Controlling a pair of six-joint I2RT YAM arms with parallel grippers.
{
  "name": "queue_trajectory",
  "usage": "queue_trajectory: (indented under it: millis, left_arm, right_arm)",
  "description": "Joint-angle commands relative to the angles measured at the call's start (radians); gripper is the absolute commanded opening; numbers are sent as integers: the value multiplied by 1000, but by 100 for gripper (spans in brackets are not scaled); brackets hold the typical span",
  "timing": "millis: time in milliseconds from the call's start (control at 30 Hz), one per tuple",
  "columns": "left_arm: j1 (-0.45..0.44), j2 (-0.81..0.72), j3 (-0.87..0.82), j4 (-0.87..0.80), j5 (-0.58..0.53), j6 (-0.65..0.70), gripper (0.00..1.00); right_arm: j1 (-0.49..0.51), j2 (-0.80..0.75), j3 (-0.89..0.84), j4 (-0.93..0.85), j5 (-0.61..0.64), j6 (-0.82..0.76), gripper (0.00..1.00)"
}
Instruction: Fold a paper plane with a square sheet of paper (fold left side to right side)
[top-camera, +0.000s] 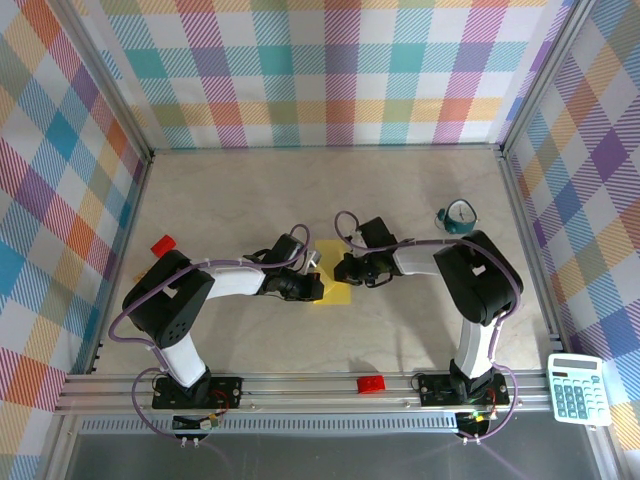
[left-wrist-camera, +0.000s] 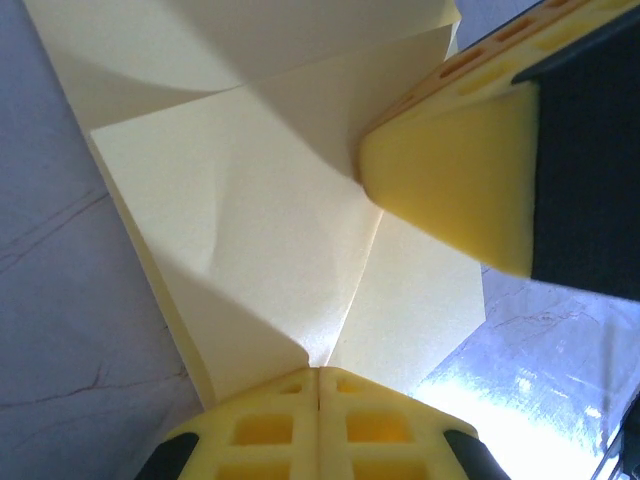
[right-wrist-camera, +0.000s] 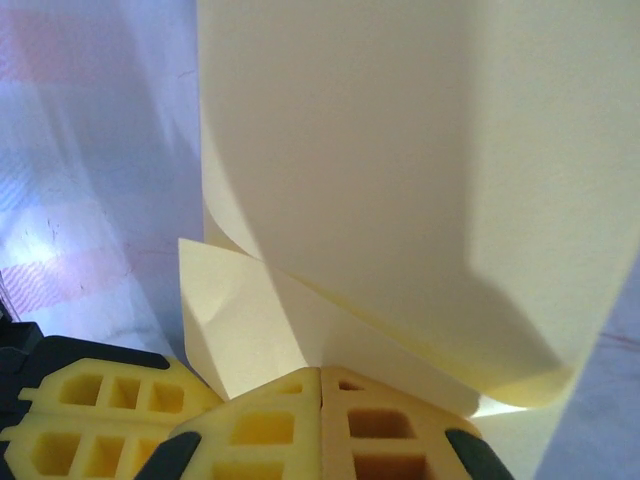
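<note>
The left gripper's (left-wrist-camera: 318, 388) fingers are pressed together with no gap. A crease in the square sheet of paper (left-wrist-camera: 250, 230) runs straight into their seam, but I cannot tell whether they pinch a layer or only pin it down. The right gripper's (right-wrist-camera: 320, 388) fingers are also closed, and they appear to slide over the paper, pressing it, while a broad flap rises from just beyond them and curls over without a sharp crease. In the left wrist view, one of the right fingers (left-wrist-camera: 450, 190) rests on the sheet's far right part.

From above, both grippers meet over the yellow sheet, which lies on the pale surface (top-camera: 250, 190) about midway between the arms. A small patch of it shows just right of the left gripper.

As for progress, the paper already has diagonal creases and overlapping layers, so the early folds look done. The side-to-side fold seems to be already made, and a corner fold is being pressed. The paper is not yet a narrow pointed dart, so flattening this fold and any wing folds are still left.
</note>
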Motion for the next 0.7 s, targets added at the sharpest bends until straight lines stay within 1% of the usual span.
queue_trajectory:
  millis: [0,267,400,533,667]
  left_arm:
    - [-7,48,-54,-129,-55,-1,0]
    - [-7,39,-53,-115,-54,-3,0]
    - [-7,35,-46,-106,-51,-3,0]
    - [-7,33,-29,-95,-45,-8,0]
    - [-7,31,0,-114,-44,8,0]
  right_arm:
    - [-64,3,-7,-68,123,-39,0]
    - [-128,3,22,-98,126,-64,0]
    - [-153,-23,43,-128,123,-79,0]
    - [-156,-90,48,-149,113,-85,0]
    - [-130,-114,38,-122,47,-49,0]
